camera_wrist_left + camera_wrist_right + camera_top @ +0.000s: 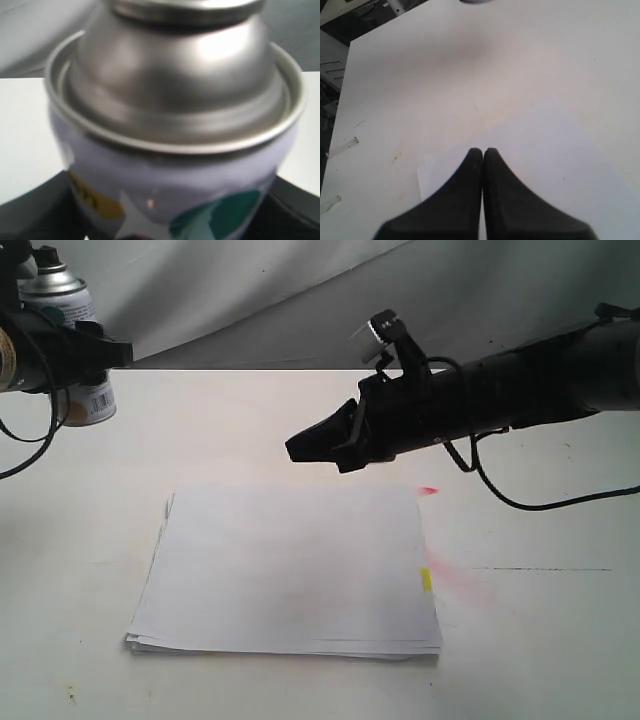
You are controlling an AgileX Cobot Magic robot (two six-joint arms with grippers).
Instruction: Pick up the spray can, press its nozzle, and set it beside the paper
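My left gripper (75,352) is clamped on the spray can (88,400). Its dark fingers (30,210) sit on either side of the labelled body, just under the silver dome, and the jaws are spread only as wide as the can. The can stands upright in that grip, with the silver dome directly above the gripper. I cannot tell whether the can's base is clear of the tabletop (550,640). My right gripper (482,152) is closed with its fingertips pressed together and nothing between them. It hovers well apart from the can, well above the paper (290,570). The paper lies flat on the tabletop right beneath that gripper, well away from the left gripper and lower than it. On the paper's edge nearest the right arm I see a small yellow mark (426,580). Beyond that edge there is a red spot (428,490) on the tabletop, with a faint pink smear (462,582) near it.
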